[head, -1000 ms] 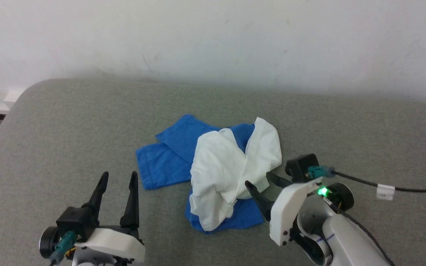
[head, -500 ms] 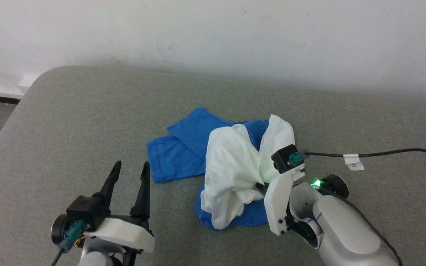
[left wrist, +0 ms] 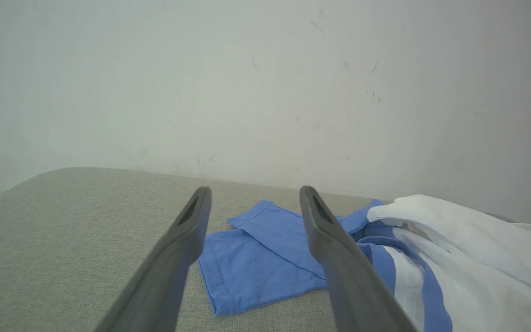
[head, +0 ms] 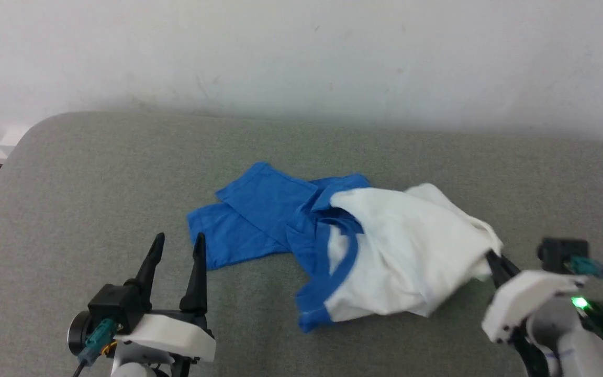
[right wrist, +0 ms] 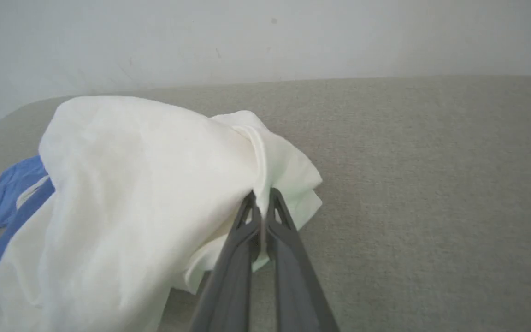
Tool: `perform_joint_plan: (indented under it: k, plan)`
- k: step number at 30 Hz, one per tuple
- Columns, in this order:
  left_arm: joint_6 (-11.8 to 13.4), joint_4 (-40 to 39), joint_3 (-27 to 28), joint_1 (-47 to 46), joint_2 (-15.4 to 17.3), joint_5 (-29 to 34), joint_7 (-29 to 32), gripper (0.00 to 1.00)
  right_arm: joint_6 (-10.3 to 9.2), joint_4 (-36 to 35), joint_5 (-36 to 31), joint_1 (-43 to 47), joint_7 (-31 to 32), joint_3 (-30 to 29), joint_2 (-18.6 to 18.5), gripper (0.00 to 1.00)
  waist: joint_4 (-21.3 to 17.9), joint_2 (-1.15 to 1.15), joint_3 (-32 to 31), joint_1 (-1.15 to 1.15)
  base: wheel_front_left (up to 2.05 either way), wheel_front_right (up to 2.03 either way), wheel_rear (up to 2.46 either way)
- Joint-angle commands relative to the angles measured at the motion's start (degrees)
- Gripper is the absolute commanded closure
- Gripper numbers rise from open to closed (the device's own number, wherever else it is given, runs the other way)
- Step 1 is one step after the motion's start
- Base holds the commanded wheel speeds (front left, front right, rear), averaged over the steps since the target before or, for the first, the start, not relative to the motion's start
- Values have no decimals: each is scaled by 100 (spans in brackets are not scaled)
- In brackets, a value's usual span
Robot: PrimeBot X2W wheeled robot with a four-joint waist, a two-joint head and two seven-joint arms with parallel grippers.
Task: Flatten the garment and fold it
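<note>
A grey fabric-covered surface (head: 97, 173) with a rounded far-left corner spreads across the head view, and a plain white wall (head: 301, 52) stands behind it

The garment (head: 395, 251) lies near the middle of that surface, towards the right. It is crumpled, not flat. Its white body (head: 411, 262) runs rightwards and narrows to a bunched corner. Its bright blue sleeves (head: 244, 225) lie on the left, one overlapping the other, flat on the grey fabric. The blue neckband (head: 351, 246) curves down the left part of the white cloth, and a blue edge pokes out at the near-left end. The chest print cannot be seen

The right gripper (head: 495, 262) is at the right end of the shirt. In the right wrist view its two dark fingers (right wrist: 247, 230) are pressed together with a fold of white cloth pinched between their tips. The cloth near that pinch is gathered into creases and appears lifted a little off the surface

The left gripper (head: 180, 241) sits at the lower left, just short of the near sleeve and not touching it. Its fingers (left wrist: 182, 240) stand wide apart with nothing between them, pointing towards the sleeves

A small green light (head: 576, 302) glows on the right wrist
</note>
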Motion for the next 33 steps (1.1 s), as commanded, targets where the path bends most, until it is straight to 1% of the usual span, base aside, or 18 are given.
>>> perform_joint_plan:
  k: [1, 4, 7, 9, 11, 12, 13, 14, 15, 18, 21, 25, 28, 30, 33]
  plan:
    - [-49, -18, 30, 82, -17, 29, -27, 0, 29, -217, -73, 316, 32, -239, -10, 100, -74, 0, -32, 0, 0, 0, 0]
    - [-62, -13, 56, 128, -43, 49, -27, 0, 29, -756, -102, 1052, 186, -971, -10, 100, -154, 0, -53, 0, 0, 0, 0]
    - [-82, 8, 63, 161, -65, 68, -27, 0, 29, -1114, -110, 1640, 337, -1582, -10, 100, -194, 0, -75, 0, 0, 0, 0]
    - [-88, 21, 67, 180, -81, 80, -27, 0, 29, -1246, -133, 1931, 427, -1878, -10, 100, -211, 0, -88, 0, 0, 0, 0]
    - [-93, 32, 79, 202, -88, 86, -27, 0, 29, -1319, -110, 2111, 463, -2053, -10, 100, -230, 0, -102, 0, 0, 0, 0]
    - [-98, 52, 88, 217, -88, 84, -27, 0, 29, -1355, -120, 2169, 433, -2087, -10, 94, -238, 0, -114, 0, 0, 0, 0]
    - [-103, 69, 95, 230, -86, 83, -27, 0, 29, -1415, -156, 2213, 359, -2084, -10, 60, -243, 0, -125, 0, 0, 0, 0]
    - [-106, 86, 102, 245, -85, 84, -27, 0, 29, -1459, -142, 2239, 266, -2094, -10, 3, -249, 0, -142, 0, 0, 0, 0]
    - [-106, 107, 108, 263, -83, 86, -27, 0, 29, -1518, -122, 2246, 145, -2064, -10, 0, -252, 0, -169, 0, 0, 0, 0]
    - [-84, 151, 133, 338, -80, 85, -27, 0, 29, -1739, -147, 2233, -342, -1942, -10, 0, -262, 0, -258, 0, 0, 0, 0]
    - [-64, 170, 147, 425, -72, 80, -27, 0, 29, -1866, -140, 2235, -599, -1698, -10, 0, -252, 0, -342, 0, 0, 0, 0]
    - [-28, 165, 144, 483, -86, 67, -27, 0, 29, -1883, -259, 2086, -329, -1234, -10, 0, -220, 0, -378, 0, 0, 0, 0]
    - [-22, 124, 116, 433, -121, 56, -27, 0, 29, -1771, -334, 1622, -12, -742, -10, 0, -159, 0, -274, 0, 0, 0, 0]
    - [-37, 98, 94, 367, -146, 58, -27, 0, 29, -1574, -367, 1200, 227, -417, -10, 0, -103, 0, -176, 0, 0, 0, 0]
    - [-82, 64, 43, 225, -195, 73, -27, 0, 29, -1097, -388, 493, 730, 0, -80, 0, 22, 0, 29, 0, 0, 0, 0]
